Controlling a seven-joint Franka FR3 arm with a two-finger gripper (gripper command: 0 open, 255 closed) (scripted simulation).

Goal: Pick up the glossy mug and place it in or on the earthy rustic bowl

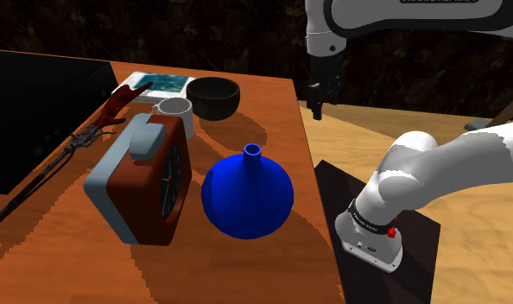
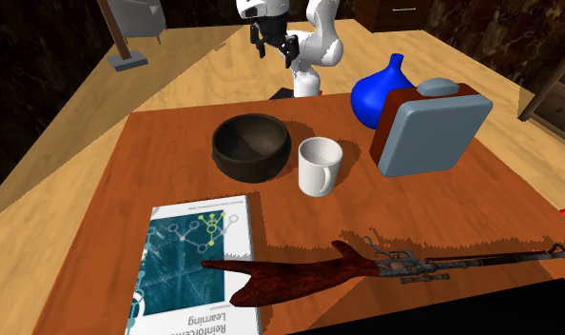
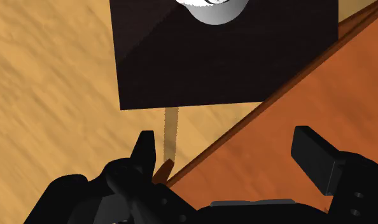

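- Mug (image 2: 320, 164): white, glossy, upright on the wooden surface (image 2: 176, 152), long axis vertical, mouth up. Its handle seems to be turned away from the bowl.
- Mug interior: empty, pale wall in sight.
- Bowl (image 2: 251, 146): dark, round, upright, just beside the mug at the second exterior view's left, not touching. Also empty.
- Blue vase (image 1: 246, 194): upright, narrow neck up, contents cannot be seen. It stands next to a red-brown and grey clock (image 1: 138, 181).
- Gripper (image 3: 227, 146): fingers wide apart, nothing between them. It hangs over the surface's edge on the arm's side, near the black stand (image 3: 226, 63), well apart from the mug.
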